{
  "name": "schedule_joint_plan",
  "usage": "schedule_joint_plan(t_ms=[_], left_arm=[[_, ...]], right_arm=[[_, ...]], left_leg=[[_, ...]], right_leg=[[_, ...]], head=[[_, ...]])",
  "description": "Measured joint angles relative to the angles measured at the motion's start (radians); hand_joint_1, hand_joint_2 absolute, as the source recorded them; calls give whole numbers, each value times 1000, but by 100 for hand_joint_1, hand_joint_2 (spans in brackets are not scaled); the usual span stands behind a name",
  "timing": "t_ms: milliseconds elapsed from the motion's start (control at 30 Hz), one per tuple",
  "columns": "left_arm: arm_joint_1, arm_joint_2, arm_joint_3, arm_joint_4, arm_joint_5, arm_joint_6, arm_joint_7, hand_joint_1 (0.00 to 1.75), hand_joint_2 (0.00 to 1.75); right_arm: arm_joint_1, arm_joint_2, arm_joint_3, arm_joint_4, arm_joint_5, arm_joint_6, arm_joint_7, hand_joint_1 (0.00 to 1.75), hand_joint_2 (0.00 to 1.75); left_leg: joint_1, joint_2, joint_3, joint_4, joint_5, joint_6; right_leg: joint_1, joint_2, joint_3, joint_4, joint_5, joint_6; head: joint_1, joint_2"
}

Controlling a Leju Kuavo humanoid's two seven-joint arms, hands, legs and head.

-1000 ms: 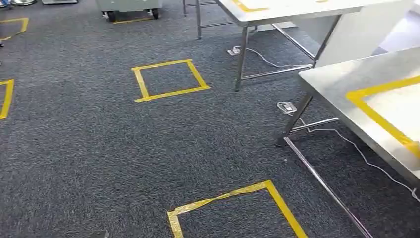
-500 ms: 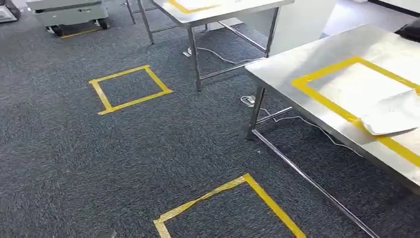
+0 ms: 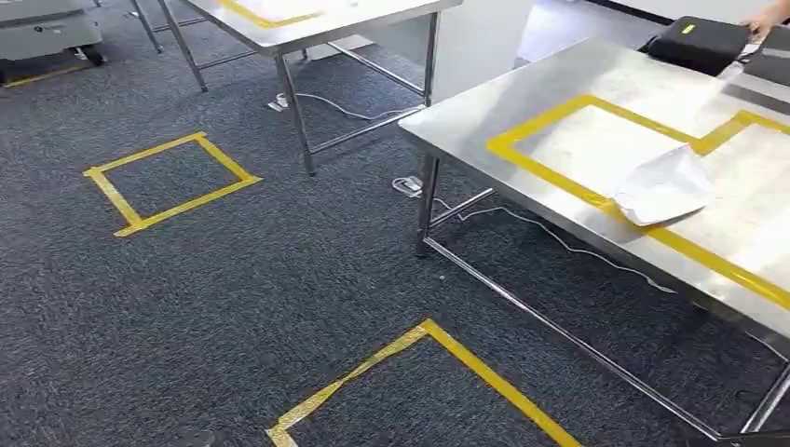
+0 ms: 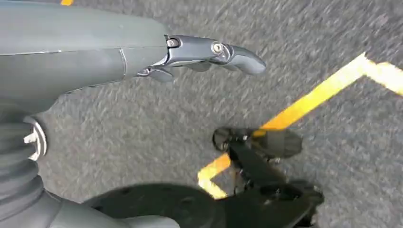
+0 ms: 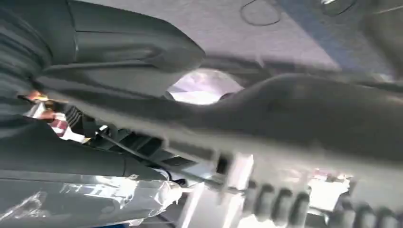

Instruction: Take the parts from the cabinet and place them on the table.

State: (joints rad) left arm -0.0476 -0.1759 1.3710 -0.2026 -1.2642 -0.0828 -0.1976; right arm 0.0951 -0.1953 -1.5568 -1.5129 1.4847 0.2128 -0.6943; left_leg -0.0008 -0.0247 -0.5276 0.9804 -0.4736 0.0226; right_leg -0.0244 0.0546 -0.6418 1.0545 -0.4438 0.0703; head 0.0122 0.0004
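Note:
A white bagged part (image 3: 663, 186) lies on the steel table (image 3: 484, 116) at the right, on the line of its yellow tape rectangle. My left hand (image 4: 209, 52) hangs over the grey carpet with its fingers stretched out and nothing in it. In the blurred right wrist view, my right hand (image 5: 119, 57) shows its thick thumb. A crinkled clear-plastic bagged part (image 5: 95, 199) sits tight against its dark fingers (image 5: 71, 164), and the hand appears to hold it.
A black case (image 3: 699, 42) sits at the table's far end, with a person's hand (image 3: 769, 19) beside it. A second steel table (image 3: 317, 28) stands behind. A grey cart (image 3: 37, 28) is far left. Yellow tape squares (image 3: 168, 182) mark the carpet, and cables trail under the tables.
The camera has swung to the right: the floor squares slide left and the near table comes further into the picture. The white bagged part and the black case have come into sight.

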Motion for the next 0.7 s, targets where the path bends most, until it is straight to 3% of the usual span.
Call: schedule_joint_plan(t_ms=[33,67,100,133,167,200,233,267,300,367,433,467,500,533,600,633,667,700], left_arm=[[1,2,0,0,-2,-1,0,0,175],[2,2,-1,0,-2,-3,2,0,175],[3,2,-1,0,-5,-6,5,0,175],[3,3,-2,0,-8,-9,6,0,175],[2,4,-4,0,-13,-14,7,0,175],[1,5,-8,0,-18,-24,3,0,175],[0,4,-11,0,-20,-37,-7,0,175],[-2,4,-15,0,-20,-49,-18,0,175],[-4,5,-18,0,-19,-56,-25,0,175],[-8,7,-20,0,-19,-61,-31,0,175],[-12,7,-23,0,-19,-61,-31,0,175],[-14,7,-23,0,-19,-61,-31,0,175],[-16,8,-24,0,-19,-62,-31,0,175],[-15,8,-24,0,-19,-62,-31,0,175],[-10,7,-24,0,-19,-63,-31,0,175],[-7,7,-24,0,-19,-63,-31,0,175],[-5,7,-24,0,-19,-63,-31,0,175],[-4,7,-24,0,-19,-63,-31,0,175]], right_arm=[[-6,-1,7,0,-5,-5,0,175,175],[-8,0,18,0,-6,-12,0,175,175],[-8,0,35,0,-6,-17,-2,175,175],[-12,0,52,0,-3,-26,-2,175,175],[-19,0,74,-1,1,-30,-2,175,175],[-23,-2,101,-7,5,-32,1,175,175],[-23,-7,129,-13,7,-33,12,175,175],[-23,-14,162,-17,7,-38,32,175,175],[-22,-22,197,-19,1,-46,58,175,175],[-11,-40,275,-22,-27,-53,120,175,175],[-1,-55,325,-23,-48,-59,147,175,175],[1,-62,341,-23,-55,-62,154,175,175],[8,-69,354,-24,-63,-65,162,175,175],[10,-76,370,-25,-71,-68,168,175,175],[12,-79,404,-25,-79,-74,171,175,175],[15,-80,414,-25,-79,-74,172,175,175],[18,-82,419,-25,-80,-74,174,175,175],[22,-83,425,-25,-80,-74,174,175,175]], left_leg=[[-2,13,-1,0,0,3],[-4,28,-1,0,-1,4],[-6,43,-2,0,-1,5],[-6,59,-2,0,-1,5],[-6,75,-2,0,-2,5],[-6,90,-1,1,-3,4],[-6,102,2,1,-5,1],[-6,114,6,2,-8,-3],[-11,125,9,4,-11,-9],[-16,142,10,7,-13,-20],[-15,162,12,5,-11,-26],[-13,153,10,7,-18,-36],[-11,88,3,29,-37,-44],[-9,49,-26,89,-74,-46],[-8,34,-111,252,-145,-48],[-8,33,-143,308,-159,-46],[-9,32,-154,320,-148,-43],[-9,31,-145,290,-113,-39]], right_leg=[[2,-27,-29,65,-42,3],[2,-40,-64,150,-84,5],[2,-46,-97,229,-117,6],[2,-47,-115,278,-130,8],[2,-47,-105,272,-117,9],[2,-50,-70,217,-86,9],[1,-62,-15,124,-46,9],[1,-90,45,25,-13,11],[4,-126,74,-35,-20,10],[6,-99,75,-33,-9,-10],[7,-77,63,-29,-7,-20],[2,-68,65,-32,-2,-28],[0,-62,63,-33,0,-31],[-1,-55,61,-33,1,-37],[0,-31,54,-33,3,-42],[1,-19,52,-32,4,-43],[1,-7,51,-32,5,-43],[1,6,51,-32,5,-43]], head=[[0,0],[0,0],[0,0],[-1,0],[0,0],[0,0],[0,0],[0,0],[0,0],[-4,0],[-3,0],[-3,0],[-4,0],[-3,0],[-3,0],[-4,0],[-4,0],[-4,0]])
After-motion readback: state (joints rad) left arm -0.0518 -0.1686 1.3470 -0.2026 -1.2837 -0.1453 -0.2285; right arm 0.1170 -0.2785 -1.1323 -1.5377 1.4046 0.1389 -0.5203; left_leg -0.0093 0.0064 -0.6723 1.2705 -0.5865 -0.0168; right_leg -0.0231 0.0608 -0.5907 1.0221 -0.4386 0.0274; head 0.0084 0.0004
